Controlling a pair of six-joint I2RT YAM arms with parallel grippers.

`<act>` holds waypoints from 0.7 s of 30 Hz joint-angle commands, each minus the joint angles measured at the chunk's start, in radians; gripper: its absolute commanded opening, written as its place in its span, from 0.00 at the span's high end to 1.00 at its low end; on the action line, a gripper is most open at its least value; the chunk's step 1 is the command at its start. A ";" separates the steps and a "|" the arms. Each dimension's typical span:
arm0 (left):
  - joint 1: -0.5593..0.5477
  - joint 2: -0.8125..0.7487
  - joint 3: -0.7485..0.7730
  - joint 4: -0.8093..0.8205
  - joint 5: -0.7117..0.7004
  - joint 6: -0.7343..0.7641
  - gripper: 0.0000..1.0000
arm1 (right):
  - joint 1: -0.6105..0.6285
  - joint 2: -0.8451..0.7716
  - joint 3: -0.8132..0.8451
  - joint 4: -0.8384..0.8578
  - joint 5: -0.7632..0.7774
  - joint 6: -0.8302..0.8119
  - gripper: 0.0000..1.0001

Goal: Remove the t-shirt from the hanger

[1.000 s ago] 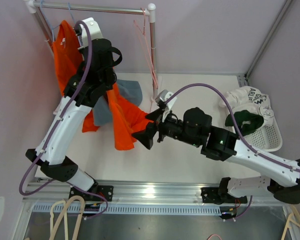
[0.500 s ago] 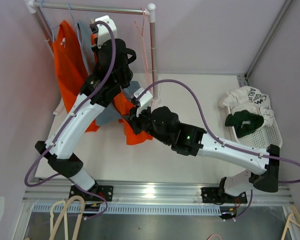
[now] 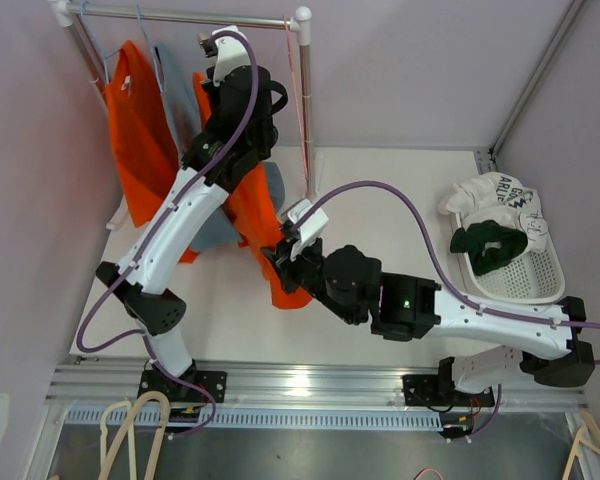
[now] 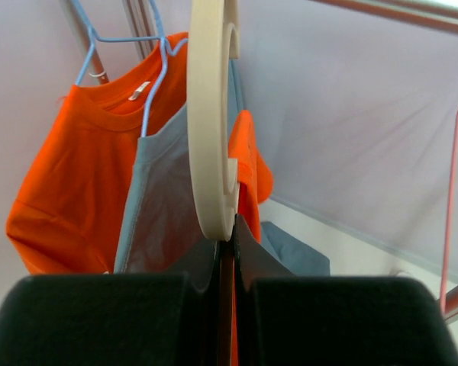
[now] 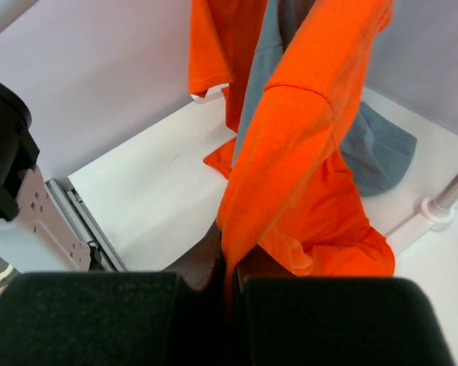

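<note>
**Both arms now gripping: hanger above, shirt below**

Since a second ago, the right arm has stayed near mid-table. Its jaws, wide apart then, are now clamped. The left arm has shifted rightward under the rail (image 3: 180, 15).

The left gripper (image 4: 227, 259) is closed tight, its jaws pinching the lower end of the cream hanger (image 4: 211, 114). The hanger rises upright from the jaws, close under the rail in the overhead view. The orange t-shirt (image 3: 252, 212) hangs from this hanger. It falls past the left forearm toward the white table (image 3: 400, 180).

The right gripper (image 5: 227, 267) is well above the table, near its middle, with its jaws shut on a fold of the t-shirt. In its wrist view the orange cloth runs down into the slit between the black fingers. A sleeve seam shows just above the grip.

To the left on the rail, a second orange shirt (image 3: 135, 120) and a grey shirt (image 4: 160, 206) hang on blue hangers (image 4: 149, 84). A bare pink hanger (image 4: 450, 191) hangs at the rail's right end. At the table's right edge, a white basket (image 3: 545, 280) holds white and dark green garments.
</note>
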 commanded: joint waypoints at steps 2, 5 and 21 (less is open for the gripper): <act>0.035 0.000 0.055 0.005 0.046 -0.042 0.99 | 0.044 -0.078 -0.035 -0.023 0.085 0.013 1.00; 0.057 -0.003 0.057 -0.029 0.065 -0.072 0.99 | 0.058 -0.117 -0.076 -0.035 0.092 0.037 1.00; 0.071 -0.018 0.183 -0.199 0.180 -0.154 0.99 | 0.095 -0.073 -0.248 0.069 0.198 0.102 1.00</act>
